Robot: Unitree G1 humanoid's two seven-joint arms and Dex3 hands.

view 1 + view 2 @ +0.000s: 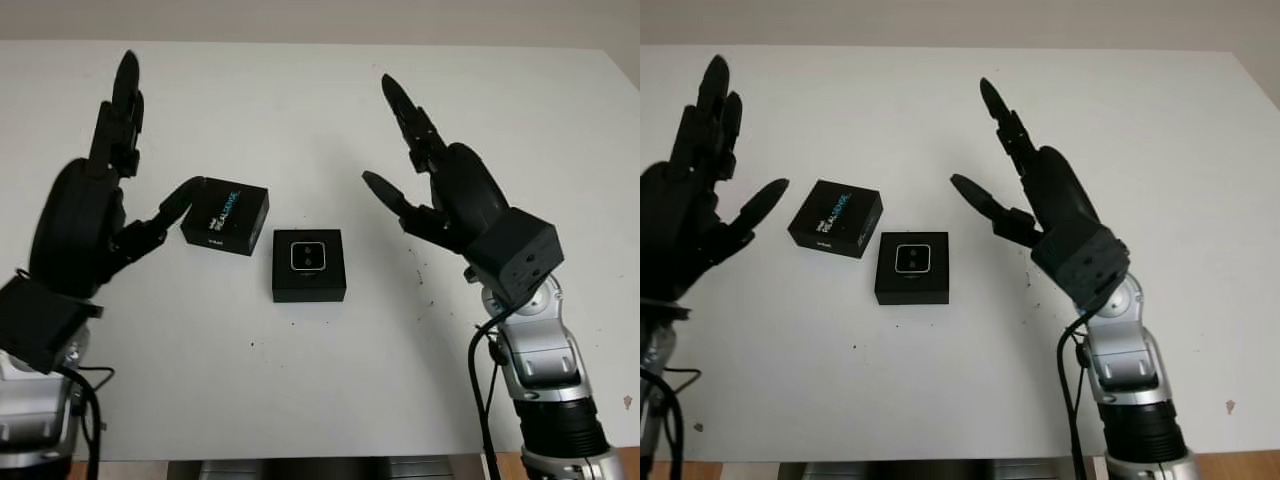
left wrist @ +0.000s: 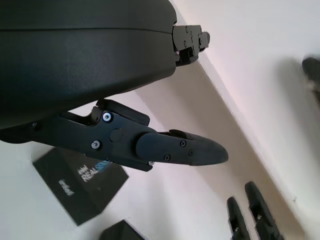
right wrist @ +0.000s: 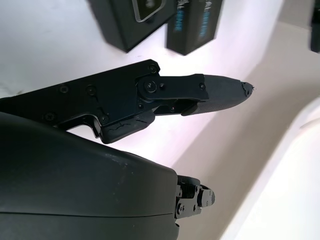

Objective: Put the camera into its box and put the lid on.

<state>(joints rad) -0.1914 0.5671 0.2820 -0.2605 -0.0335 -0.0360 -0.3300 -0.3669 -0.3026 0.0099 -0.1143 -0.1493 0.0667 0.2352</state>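
Square box (image 1: 309, 265), camera (image 1: 308, 256) face-up.

I've got both arms raised off the worktop, coming in from the bottom corners. My left hand (image 1: 95, 200) is up at the left, open, holding nothing, palm turned inward. My right hand (image 1: 440, 185) is up at the right, also open and holding nothing, palm facing the left one.

Head stereo pair looks forward and down on white table (image 1: 330, 400) from slightly offset positions. Both eyes share two small square black boxes: printed one (image 1: 226, 217) and one with camera (image 1: 912, 266). Wrist cameras sit very close behind black hand shells, tilted, both facing same boxes.
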